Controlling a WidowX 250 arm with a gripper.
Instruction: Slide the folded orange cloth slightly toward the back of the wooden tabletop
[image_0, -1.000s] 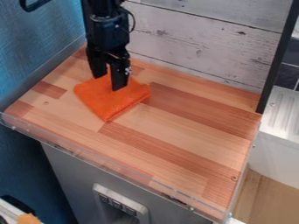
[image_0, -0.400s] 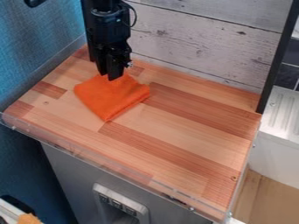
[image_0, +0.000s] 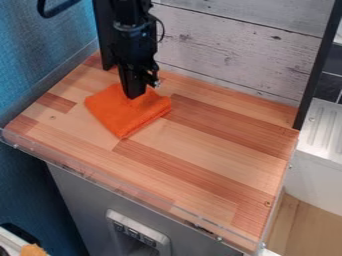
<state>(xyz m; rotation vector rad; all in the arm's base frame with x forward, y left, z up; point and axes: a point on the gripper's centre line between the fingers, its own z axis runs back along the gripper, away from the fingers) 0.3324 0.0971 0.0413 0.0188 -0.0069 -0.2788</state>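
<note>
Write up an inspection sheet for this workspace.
Surface: wood-striped counter, clear strip along its front edge.
Job's things: orange cloth, folded, lying on the counter.
Clutter: orange-tan object, partly in view, lower left, off the counter.
Gripper: black gripper, fingers together at the cloth's back part; whether they pinch it, cannot tell.
Cables: thin black cable looped beside the arm.
Surroundings: blue wall left, whitewashed boards behind.

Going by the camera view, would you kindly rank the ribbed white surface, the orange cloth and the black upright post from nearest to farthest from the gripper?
From the gripper:
1. orange cloth, right at its lower end
2. black upright post, at the counter's right edge
3. ribbed white surface, beyond the post, far right
</note>
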